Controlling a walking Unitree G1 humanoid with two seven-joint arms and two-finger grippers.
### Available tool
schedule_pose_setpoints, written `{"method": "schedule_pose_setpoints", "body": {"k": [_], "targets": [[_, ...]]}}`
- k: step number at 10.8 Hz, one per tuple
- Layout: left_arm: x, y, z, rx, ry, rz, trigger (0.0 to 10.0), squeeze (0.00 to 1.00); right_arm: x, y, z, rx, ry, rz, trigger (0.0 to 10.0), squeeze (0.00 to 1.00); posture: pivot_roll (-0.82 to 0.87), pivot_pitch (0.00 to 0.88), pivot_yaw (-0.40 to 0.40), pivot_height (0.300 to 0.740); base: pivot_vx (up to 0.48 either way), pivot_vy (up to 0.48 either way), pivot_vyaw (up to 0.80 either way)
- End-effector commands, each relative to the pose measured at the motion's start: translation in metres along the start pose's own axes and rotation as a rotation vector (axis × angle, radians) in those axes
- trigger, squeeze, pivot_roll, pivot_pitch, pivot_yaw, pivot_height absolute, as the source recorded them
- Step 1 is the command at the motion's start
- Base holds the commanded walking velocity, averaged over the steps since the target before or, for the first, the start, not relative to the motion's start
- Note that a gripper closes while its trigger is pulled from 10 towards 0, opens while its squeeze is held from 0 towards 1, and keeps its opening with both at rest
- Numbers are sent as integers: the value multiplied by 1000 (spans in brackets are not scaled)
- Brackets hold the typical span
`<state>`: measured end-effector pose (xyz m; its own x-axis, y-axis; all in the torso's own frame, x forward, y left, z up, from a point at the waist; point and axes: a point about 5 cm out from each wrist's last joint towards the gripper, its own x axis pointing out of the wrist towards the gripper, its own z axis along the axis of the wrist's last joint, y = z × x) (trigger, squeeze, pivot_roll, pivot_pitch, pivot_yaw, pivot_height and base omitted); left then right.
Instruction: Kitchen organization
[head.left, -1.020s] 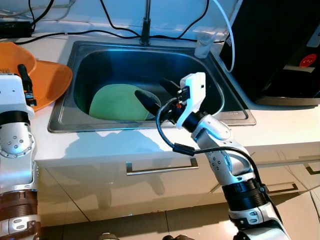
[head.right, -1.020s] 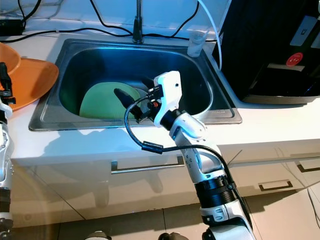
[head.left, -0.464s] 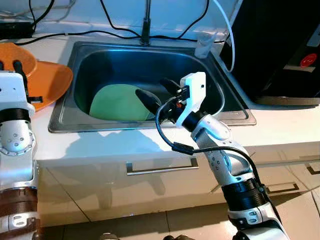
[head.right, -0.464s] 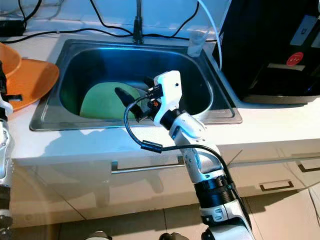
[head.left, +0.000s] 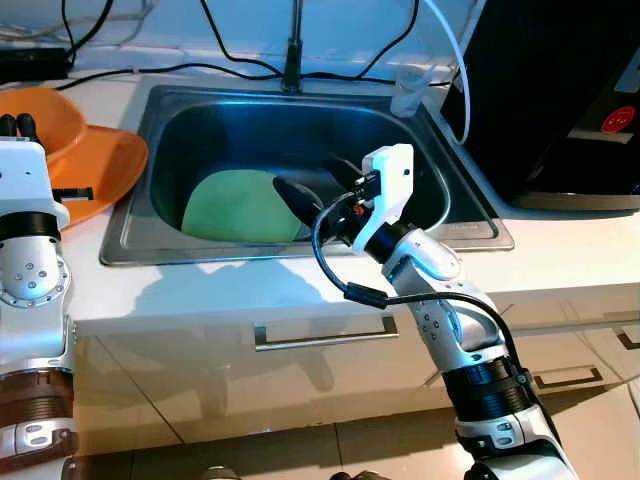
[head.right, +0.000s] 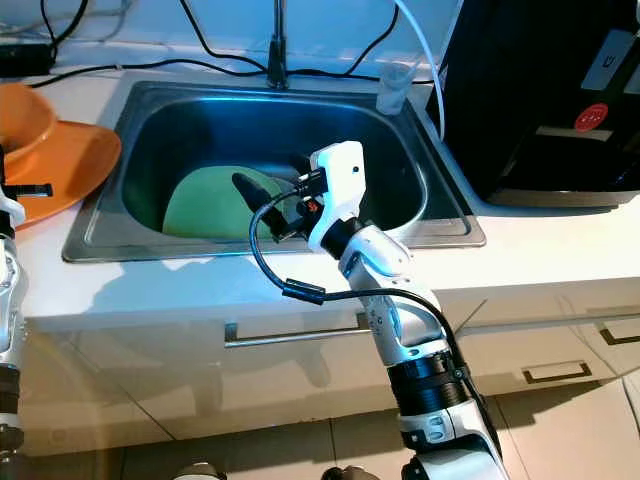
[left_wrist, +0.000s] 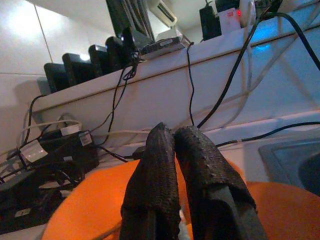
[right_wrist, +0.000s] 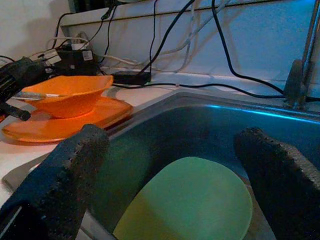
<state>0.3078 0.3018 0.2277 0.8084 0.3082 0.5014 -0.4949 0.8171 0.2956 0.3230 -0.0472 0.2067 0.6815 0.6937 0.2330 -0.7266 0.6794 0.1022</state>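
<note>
Filling the white counter (head.left: 250, 285), a steel sink (head.left: 150, 215) holds a green plate (head.left: 240, 205).

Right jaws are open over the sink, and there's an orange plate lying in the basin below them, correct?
Not quite. The plate in the sink is green, not orange, as the right wrist view shows. The orange plate sits on the counter beside the sink. The right gripper does hang over the basin with its jaws open.
</note>
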Motion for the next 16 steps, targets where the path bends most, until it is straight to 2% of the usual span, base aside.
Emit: {"method": "schedule_pose_setpoints", "body": {"k": [1, 3, 4, 7, 8, 9, 10, 11, 12, 13, 14, 15, 16], "targets": [[2, -2, 2, -5, -10, -16, 0, 0, -1, -6, 3, -14, -12, -27, 10000, 0, 148, 55, -66, 740, 0, 0, 0], [5, -1, 8, 19, -44, -9, 0, 0, 0, -6, 4, -13, -14, -27, 10000, 0, 151, 55, -66, 740, 0, 0, 0], [7, 2, 17, 88, -92, 11, 0, 0, 1, -6, 4, -11, -16, -28, 10000, 0, 156, 56, -65, 740, 0, 0, 0], [15, 12, 35, 163, -164, 56, 0, 0, 2, -6, 1, -5, -15, -30, 10000, 0, 161, 53, -65, 740, 0, 0, 0], [18, 15, 45, 173, -200, 63, 0, 0, 2, -7, 1, -4, -16, -31, 10000, 0, 163, 52, -65, 740, 0, 0, 0], [27, 18, 79, 167, -309, 70, 0, 0, 2, -7, 1, -4, -16, -33, 10000, 0, 165, 51, -67, 740, 0, 0, 0], [34, 15, 102, 107, -376, 53, 0, 0, 3, -8, 0, -2, -16, -33, 10000, 0, 166, 49, -67, 740, 0, 0, 0], [40, 10, 114, 17, -389, 37, 0, 0, 4, -8, 0, -1, -16, -34, 10000, 0, 166, 48, -67, 740, 0, 0, 0], [47, 1, 123, -158, -363, -17, 0, 0, 4, -9, -1, 15, -19, -43, 10000, 0, 165, 47, -65, 740, 0, 0, 0], [53, -13, 121, -359, -291, -78, 0, 0, 4, -13, -1, 56, -31, -79, 10000, 0, 164, 44, -61, 740, 0, 0, 0], [56, -27, 107, -586, -166, -109, 0, 0, 3, -20, 1, 97, -50, -130, 10000, 0, 158, 40, -52, 740, 0, 0, 0], [53, -42, 96, -728, -73, -174, 0, 0, 2, -29, 3, 131, -73, -192, 10000, 0, 157, 40, -51, 740, 0, 0, 0], [48, -57, 92, -780, -44, -242, 0, 0, 0, -36, 4, 165, -92, -244, 10000, 0, 156, 39, -45, 740, 0, 0, 0]]}}
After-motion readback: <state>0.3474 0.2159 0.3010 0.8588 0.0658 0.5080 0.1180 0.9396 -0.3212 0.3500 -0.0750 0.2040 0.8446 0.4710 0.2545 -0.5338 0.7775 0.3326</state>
